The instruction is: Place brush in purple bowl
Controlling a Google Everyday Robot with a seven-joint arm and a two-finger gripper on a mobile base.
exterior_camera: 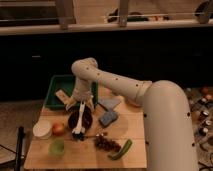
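Brush [78, 123] lies in the purple bowl [87, 118], and the gripper [82, 103] hangs spread wide just above it.
I've got the white brush running front to back, near end poking over the bowl's front rim, far end up between the parted fingers (nothing pinched, as far as I can see). Orange fruit [59, 128] sits just left of the bowl, blue-grey sponge [108, 118] just right, green tray [54, 86] behind.
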